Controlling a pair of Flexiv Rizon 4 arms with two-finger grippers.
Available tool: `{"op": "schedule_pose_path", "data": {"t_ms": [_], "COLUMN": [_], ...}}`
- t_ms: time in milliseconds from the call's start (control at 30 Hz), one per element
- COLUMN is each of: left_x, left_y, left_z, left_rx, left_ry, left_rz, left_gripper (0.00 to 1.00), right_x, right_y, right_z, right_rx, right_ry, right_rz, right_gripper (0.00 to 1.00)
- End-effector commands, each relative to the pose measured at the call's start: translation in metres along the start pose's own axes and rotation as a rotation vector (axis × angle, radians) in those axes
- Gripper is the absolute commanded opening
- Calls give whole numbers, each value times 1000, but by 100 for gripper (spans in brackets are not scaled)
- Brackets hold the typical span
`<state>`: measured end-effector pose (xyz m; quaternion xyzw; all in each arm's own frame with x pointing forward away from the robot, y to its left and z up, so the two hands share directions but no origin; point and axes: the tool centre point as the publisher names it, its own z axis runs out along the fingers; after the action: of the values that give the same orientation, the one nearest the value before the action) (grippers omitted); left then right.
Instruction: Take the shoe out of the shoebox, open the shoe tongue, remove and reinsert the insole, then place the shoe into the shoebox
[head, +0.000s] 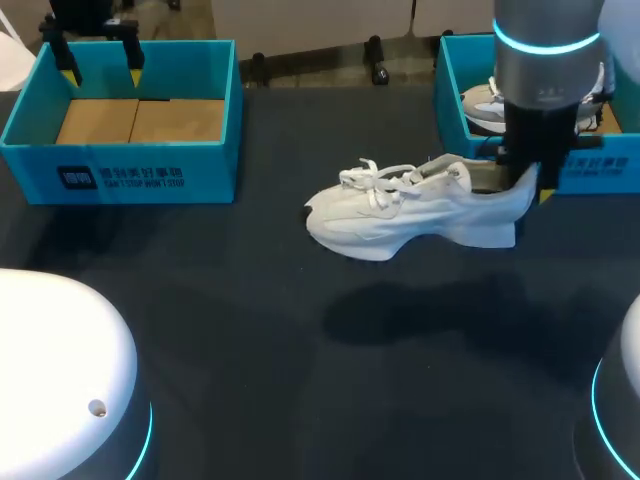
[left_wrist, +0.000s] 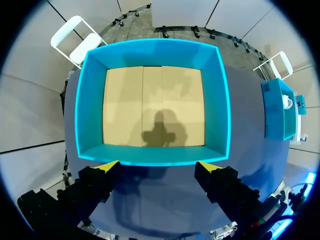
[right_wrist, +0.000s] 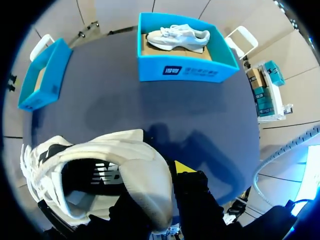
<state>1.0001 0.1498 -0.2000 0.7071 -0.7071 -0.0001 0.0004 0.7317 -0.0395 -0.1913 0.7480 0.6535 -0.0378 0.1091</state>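
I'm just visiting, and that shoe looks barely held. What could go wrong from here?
The right gripper pinches the white shoe only at its heel, toe hanging out above the table, so it might tilt or slip free. The blue shoebox stands close behind that gripper; a swing could bump its wall.

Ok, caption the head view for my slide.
Right gripper holds a white shoe by its heel above the table, left gripper hangs open over the empty shoebox.
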Motion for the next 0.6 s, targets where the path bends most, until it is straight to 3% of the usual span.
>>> {"op": "schedule_pose_path", "data": {"t_ms": [33,467,600], "left_x": [0,0,0], "left_y": [0,0,0], "left_z": [0,0,0], "left_rx": [0,0,0], "left_ry": [0,0,0], "left_rz": [0,0,0], "left_gripper": [100,100,100], "right_x": [0,0,30], "right_y": [-2,-2,-3], "right_z": [-2,-2,14], "right_rx": [-17,-17,-15], "right_ry": [1,1,-18], "right_rz": [1,1,-4], "right_gripper": [0,0,0]}}
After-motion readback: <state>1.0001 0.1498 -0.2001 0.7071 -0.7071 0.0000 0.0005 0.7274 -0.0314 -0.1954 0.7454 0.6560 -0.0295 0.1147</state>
